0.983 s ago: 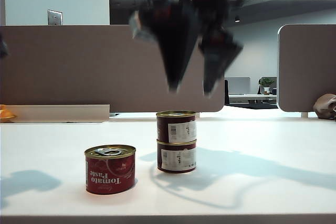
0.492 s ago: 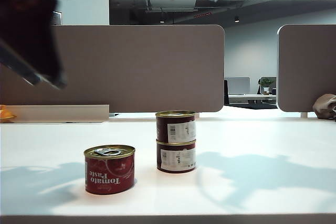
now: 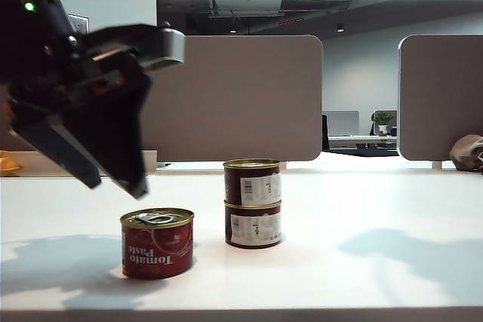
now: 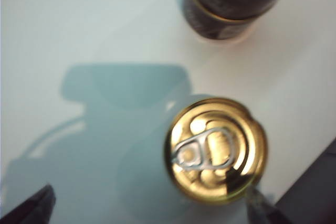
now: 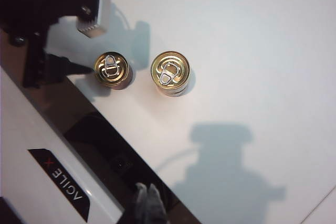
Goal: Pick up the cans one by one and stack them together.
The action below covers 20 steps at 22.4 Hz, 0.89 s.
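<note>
A red "Tomato Paste" can [image 3: 157,243] stands alone on the white table, its gold lid [image 4: 216,149] facing up. To its right, two dark maroon cans [image 3: 253,203] with white barcode panels stand stacked one on the other. My left gripper [image 3: 115,186] hangs open just above and to the left of the red can, holding nothing; one fingertip [image 4: 261,209] is beside the lid's edge, the other [image 4: 32,207] far off it. My right gripper [image 5: 147,203] is shut and empty, high above both the red can [image 5: 112,69] and the stack [image 5: 170,73]. It does not appear in the exterior view.
Grey partition panels [image 3: 226,96] stand behind the table. An orange object [image 3: 7,164] lies at the far left edge and a brown bag [image 3: 468,152] at the far right. The robot's dark base with its white panel [image 5: 58,177] borders the table near the cans.
The right gripper, open above the stack a second ago, has risen out of the exterior view and shut. The left arm came in from the left and lowered, opening, towards the red can.
</note>
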Motion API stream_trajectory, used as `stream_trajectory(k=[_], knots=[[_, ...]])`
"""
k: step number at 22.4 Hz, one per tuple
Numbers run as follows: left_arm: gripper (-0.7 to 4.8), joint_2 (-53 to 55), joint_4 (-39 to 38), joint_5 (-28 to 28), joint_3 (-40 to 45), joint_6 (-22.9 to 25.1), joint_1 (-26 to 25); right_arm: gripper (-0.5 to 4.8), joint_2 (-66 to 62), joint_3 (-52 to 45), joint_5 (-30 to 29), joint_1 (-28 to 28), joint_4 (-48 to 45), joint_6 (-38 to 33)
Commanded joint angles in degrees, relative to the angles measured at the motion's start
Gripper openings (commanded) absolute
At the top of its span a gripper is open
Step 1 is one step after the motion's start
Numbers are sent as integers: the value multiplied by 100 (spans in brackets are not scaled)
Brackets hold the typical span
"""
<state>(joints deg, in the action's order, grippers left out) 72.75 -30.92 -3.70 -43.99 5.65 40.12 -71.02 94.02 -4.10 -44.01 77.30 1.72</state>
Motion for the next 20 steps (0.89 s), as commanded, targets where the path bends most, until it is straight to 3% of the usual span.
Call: stream_trajectory(k=[1, 8, 20], knots=[[445, 175, 356, -326, -22, -4, -7, -3, 286, 20, -7, -7, 61, -221], [444, 177, 468, -804, -26, -4, -7, -3, 466, 15, 13, -4, 105, -350], [444, 507, 466, -844, -26, 4, -4, -3, 466, 15, 13, -4, 116, -466]])
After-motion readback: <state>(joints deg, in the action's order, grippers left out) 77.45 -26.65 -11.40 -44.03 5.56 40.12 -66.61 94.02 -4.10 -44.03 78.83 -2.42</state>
